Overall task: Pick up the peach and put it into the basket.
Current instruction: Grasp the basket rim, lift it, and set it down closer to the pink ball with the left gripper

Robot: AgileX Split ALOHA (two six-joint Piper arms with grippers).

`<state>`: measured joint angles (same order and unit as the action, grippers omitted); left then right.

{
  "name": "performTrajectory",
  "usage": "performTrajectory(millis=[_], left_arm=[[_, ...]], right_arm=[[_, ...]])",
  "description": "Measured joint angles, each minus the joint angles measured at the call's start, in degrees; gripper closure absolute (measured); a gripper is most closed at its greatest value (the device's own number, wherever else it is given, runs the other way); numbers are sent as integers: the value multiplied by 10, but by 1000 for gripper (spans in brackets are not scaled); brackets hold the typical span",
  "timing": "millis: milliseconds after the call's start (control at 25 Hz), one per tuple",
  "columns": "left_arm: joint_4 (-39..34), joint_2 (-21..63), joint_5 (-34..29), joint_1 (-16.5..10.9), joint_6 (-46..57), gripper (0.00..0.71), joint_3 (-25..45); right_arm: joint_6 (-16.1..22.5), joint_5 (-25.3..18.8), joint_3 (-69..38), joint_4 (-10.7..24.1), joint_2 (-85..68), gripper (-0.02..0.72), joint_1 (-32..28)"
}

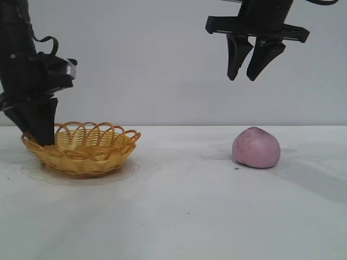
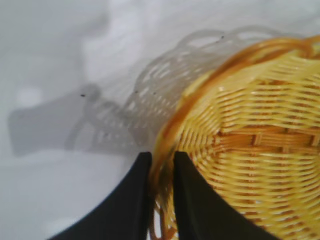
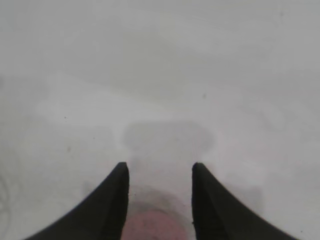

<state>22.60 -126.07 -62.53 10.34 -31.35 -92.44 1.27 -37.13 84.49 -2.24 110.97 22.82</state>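
right gripper (image 1: 248, 75) hangs above peach (image 1: 256, 147), fingers apart | left gripper (image 2: 161, 200) pinches basket (image 1: 81, 149) rim | risk: soft round peach could squirt sideways

The white table (image 1: 179, 216) carries the basket (image 1: 81, 149) and, well apart, the peach (image 1: 256, 147).

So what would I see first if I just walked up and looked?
Probably the pink peach, alone on the white table, with the right gripper hanging open above it. Next, the yellow basket on the other side, its rim pinched by the left gripper.
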Motion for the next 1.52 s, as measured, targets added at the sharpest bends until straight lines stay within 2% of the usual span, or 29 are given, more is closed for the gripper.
performTrajectory(millis=[120, 200, 440, 680, 800, 920, 1280, 1320, 1360, 1400, 1520], left_arm=[[0, 0, 10, 45, 50, 710, 0], [4, 1, 35, 57, 106, 710, 0], [73, 10, 81, 51, 163, 710, 17], [211, 92, 227, 51, 148, 710, 211], [298, 130, 267, 51, 102, 710, 296], [374, 143, 289, 51, 60, 710, 345], [398, 145, 305, 51, 42, 710, 372], [398, 146, 305, 51, 42, 649, 373], [398, 146, 305, 51, 42, 649, 373], [398, 146, 305, 51, 42, 609, 373], [398, 146, 302, 51, 44, 459, 373]], right_arm=[[-2, -3, 0, 0, 0, 458, 0], [-3, -6, 0, 0, 0, 458, 0], [-6, -13, 0, 0, 0, 458, 0], [-6, -13, 0, 0, 0, 458, 0], [-6, -12, 0, 0, 0, 458, 0], [-6, -11, 0, 0, 0, 458, 0], [-6, -11, 0, 0, 0, 458, 0], [-6, -11, 0, 0, 0, 458, 0], [-6, -11, 0, 0, 0, 458, 0], [-6, -11, 0, 0, 0, 458, 0], [-6, -11, 0, 0, 0, 458, 0]])
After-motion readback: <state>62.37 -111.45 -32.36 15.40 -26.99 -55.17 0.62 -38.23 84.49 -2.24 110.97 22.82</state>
